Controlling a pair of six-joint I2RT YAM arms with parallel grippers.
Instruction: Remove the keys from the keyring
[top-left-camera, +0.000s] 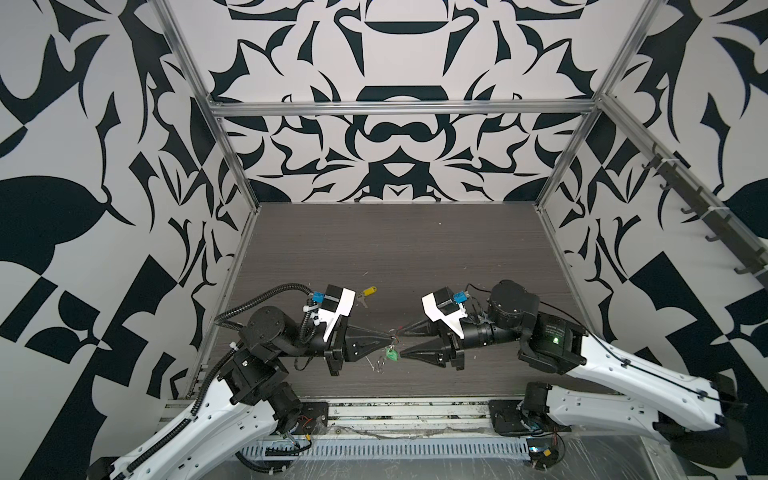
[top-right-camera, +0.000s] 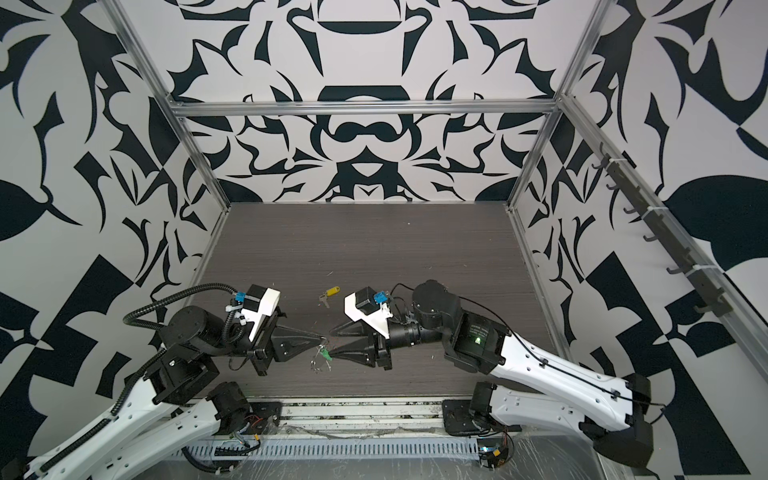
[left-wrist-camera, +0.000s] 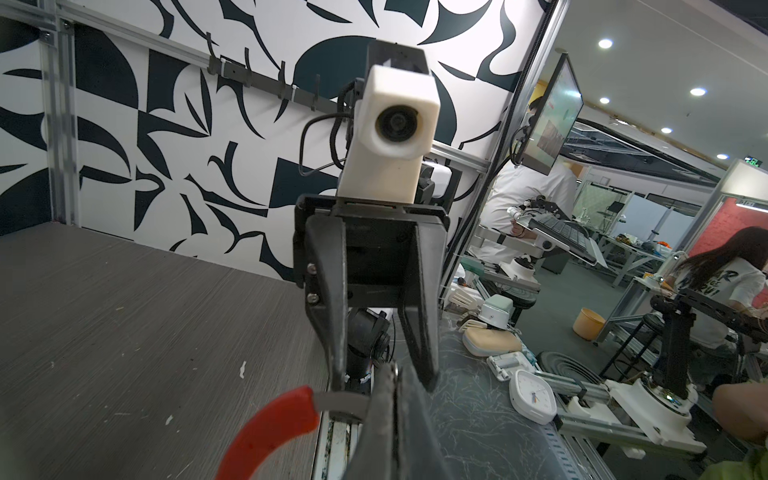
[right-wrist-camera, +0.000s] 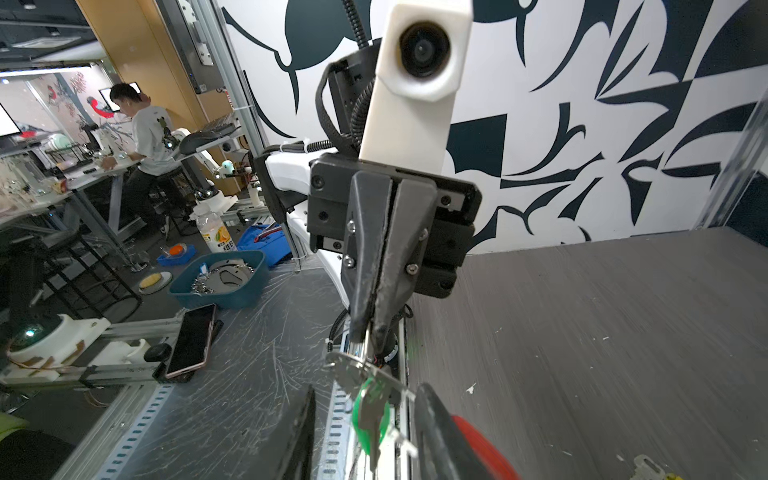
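My left gripper (top-left-camera: 390, 335) (top-right-camera: 321, 337) is shut on the keyring's bare wire (left-wrist-camera: 340, 401), just beside its red sleeve (left-wrist-camera: 270, 428), and holds it above the table's front middle. A green key (right-wrist-camera: 370, 411) (top-left-camera: 391, 354) with a silver blade hangs from the ring below those shut fingertips (right-wrist-camera: 361, 328). My right gripper (right-wrist-camera: 370, 440) (top-left-camera: 401, 343) faces the left one, open, one finger on each side of the green key with gaps showing. The red sleeve (right-wrist-camera: 482, 449) lies behind one of its fingers. A yellow key (top-left-camera: 368, 290) (top-right-camera: 331, 291) lies loose on the table further back.
The dark wood-grain table (top-left-camera: 415, 249) is boxed in by patterned walls and aluminium posts. A metal rail (top-left-camera: 407, 409) runs along the front edge between the arm bases. A black hook rack (top-left-camera: 706, 216) hangs on the right wall.
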